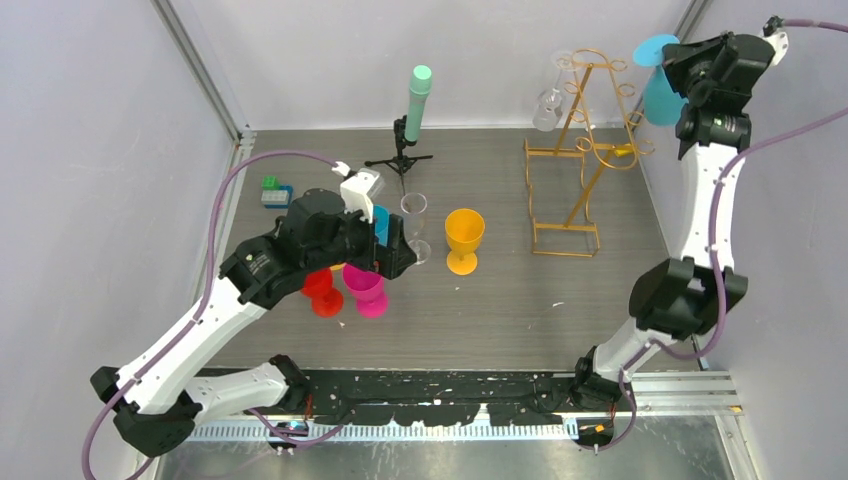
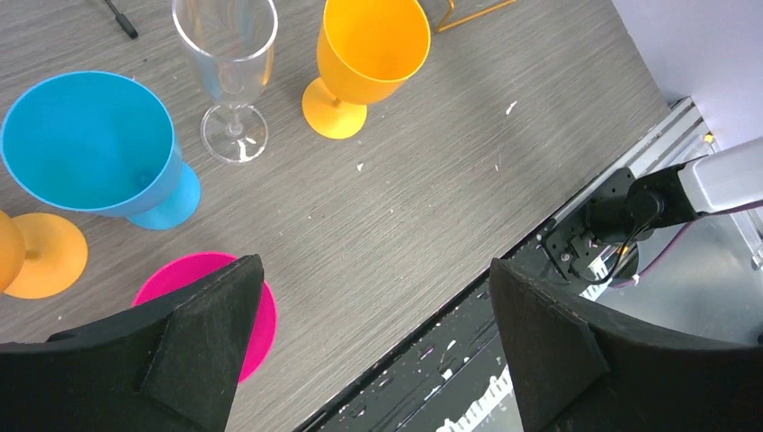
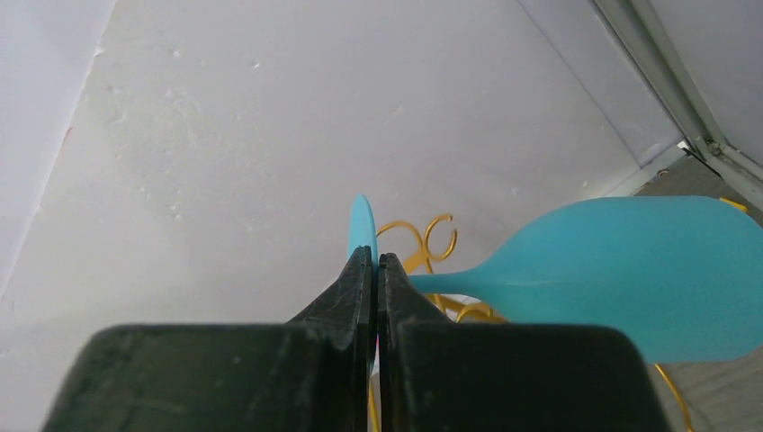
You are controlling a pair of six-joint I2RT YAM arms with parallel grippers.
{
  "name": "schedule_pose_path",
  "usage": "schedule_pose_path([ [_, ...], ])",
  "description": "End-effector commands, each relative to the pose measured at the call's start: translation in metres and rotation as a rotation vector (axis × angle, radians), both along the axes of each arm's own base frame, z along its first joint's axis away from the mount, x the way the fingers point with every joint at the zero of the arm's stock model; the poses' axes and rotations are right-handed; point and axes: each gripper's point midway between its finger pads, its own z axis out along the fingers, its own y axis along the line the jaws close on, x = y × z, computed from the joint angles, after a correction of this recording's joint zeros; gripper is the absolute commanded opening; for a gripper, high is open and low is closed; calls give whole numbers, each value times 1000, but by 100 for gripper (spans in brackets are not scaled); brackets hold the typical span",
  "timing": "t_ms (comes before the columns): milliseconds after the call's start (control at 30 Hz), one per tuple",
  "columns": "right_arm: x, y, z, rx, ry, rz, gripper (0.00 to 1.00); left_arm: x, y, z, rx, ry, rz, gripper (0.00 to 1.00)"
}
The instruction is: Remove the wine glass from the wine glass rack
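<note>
The jaws of the right gripper (image 3: 376, 261) are pressed shut on the thin foot of the blue glass (image 3: 630, 270), which is held upside down, high beside the top hooks of the rack (image 1: 580, 150). Whether the foot is fully clear of the loops cannot be told. The lifting-off step is judged to be in hand. A steady pull away from the wire is called for next, then a lowering to the table (image 1: 560, 310). The left gripper (image 2: 373, 265) is spread wide and empty above a pink glass (image 2: 184, 270). A clear glass (image 1: 548, 100) is hung on the rack's other side. The table is grey wood grain, and it is closed in by pale walls (image 1: 100, 120).
</note>
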Motion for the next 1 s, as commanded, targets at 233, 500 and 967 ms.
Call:
schedule_pose_path([
  [233, -162, 75, 119, -219, -238, 106, 0, -3, -6, 37, -154, -74, 1, 100],
  [500, -250, 162, 152, -53, -434, 469, 0, -4, -25, 80, -334, -128, -45, 100],
  [967, -304, 209, 136, 444, -582, 852, 0, 37, -86, 106, -529, -137, -151, 100],
])
